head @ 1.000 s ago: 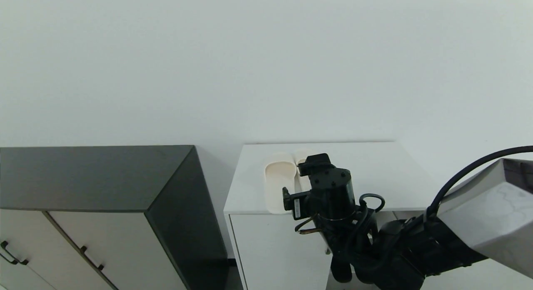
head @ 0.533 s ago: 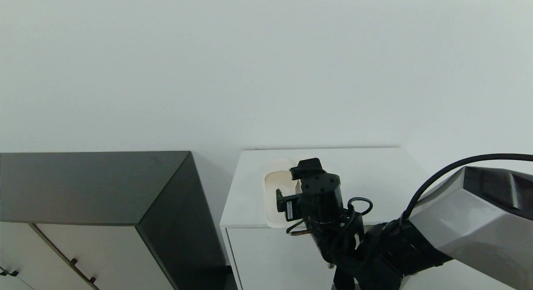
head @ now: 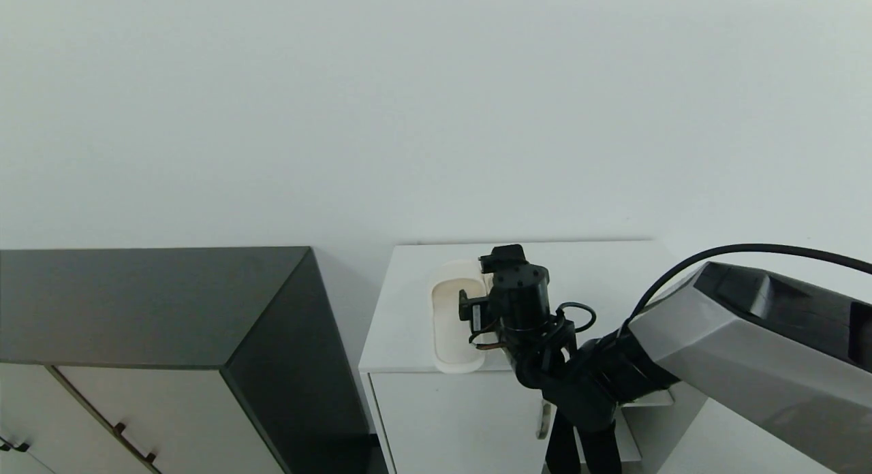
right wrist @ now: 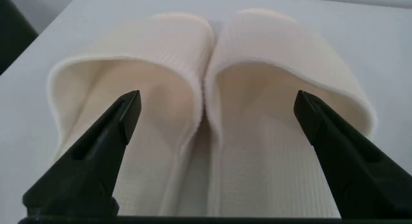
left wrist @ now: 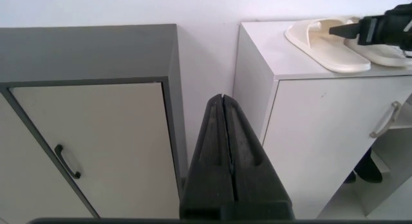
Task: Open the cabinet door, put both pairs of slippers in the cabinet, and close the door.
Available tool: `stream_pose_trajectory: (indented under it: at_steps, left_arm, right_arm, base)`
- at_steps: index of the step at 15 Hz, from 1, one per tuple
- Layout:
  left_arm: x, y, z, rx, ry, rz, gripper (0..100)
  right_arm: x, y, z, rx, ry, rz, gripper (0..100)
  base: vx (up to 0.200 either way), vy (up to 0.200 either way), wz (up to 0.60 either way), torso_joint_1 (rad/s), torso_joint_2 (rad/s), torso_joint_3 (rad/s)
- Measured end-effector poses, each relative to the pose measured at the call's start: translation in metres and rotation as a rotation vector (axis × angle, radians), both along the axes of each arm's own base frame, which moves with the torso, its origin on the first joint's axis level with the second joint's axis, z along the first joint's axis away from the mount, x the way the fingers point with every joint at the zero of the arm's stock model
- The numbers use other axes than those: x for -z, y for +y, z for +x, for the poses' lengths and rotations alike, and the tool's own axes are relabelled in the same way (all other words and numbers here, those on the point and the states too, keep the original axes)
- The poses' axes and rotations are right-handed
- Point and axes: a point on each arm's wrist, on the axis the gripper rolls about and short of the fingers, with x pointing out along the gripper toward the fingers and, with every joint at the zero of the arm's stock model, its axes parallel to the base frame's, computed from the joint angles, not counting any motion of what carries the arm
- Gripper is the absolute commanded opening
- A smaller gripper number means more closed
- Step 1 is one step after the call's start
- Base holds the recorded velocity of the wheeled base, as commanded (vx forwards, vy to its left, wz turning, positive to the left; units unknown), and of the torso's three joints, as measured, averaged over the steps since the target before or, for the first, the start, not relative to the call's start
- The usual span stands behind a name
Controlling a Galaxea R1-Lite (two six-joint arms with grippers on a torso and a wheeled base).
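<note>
Right pincer (right wrist: 217, 102) spread wide astride cream slippers (right wrist: 270, 63); judged light, pliable foam; grasp both adjoining straps together

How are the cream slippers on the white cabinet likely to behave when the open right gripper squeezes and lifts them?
The cream slippers look like thick moulded foam, so they are probably light and fairly stiff. Their ribbed straps should give the open right gripper decent friction, though they may compress. Lying side by side, touching, one could slip free if pinched unevenly.
</note>
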Motion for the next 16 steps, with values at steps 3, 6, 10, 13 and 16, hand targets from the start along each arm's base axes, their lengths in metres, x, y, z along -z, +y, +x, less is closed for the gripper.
stream_pose_trajectory:
  at_steps: [3,6,10,13,16]
  left_arm:
    - [0.0,0.0,0.0,0.0,0.0,0.0,0]
    - [0.0,0.0,0.0,0.0,0.0,0.0,0]
    - [0.0,0.0,0.0,0.0,0.0,0.0,0]
    - [0.0,0.0,0.0,0.0,0.0,0.0,0]
    - [0.0,0.0,0.0,0.0,0.0,0.0,0]
  right_arm:
    - [0.001,0.003,0.008,0.002,0.021,-0.02,100]
    - [-0.003,0.01,0.018,0.006,0.022,-0.02,100]
    - [-0.003,0.016,0.026,0.009,0.012,-0.014,0]
    - [0.0,0.018,0.028,0.01,0.008,-0.046,0]
    - [-0.007,0.016,0.025,0.008,-0.002,-0.049,0]
  base:
    - [0.0,0.0,0.0,0.0,0.0,0.0]
    - [0.0,0.0,0.0,0.0,0.0,0.0]
    - [0.0,0.0,0.0,0.0,0.0,0.0]
    - [0.0,0.0,0.0,0.0,0.0,0.0]
    - [0.0,0.0,0.0,0.0,0.0,0.0]
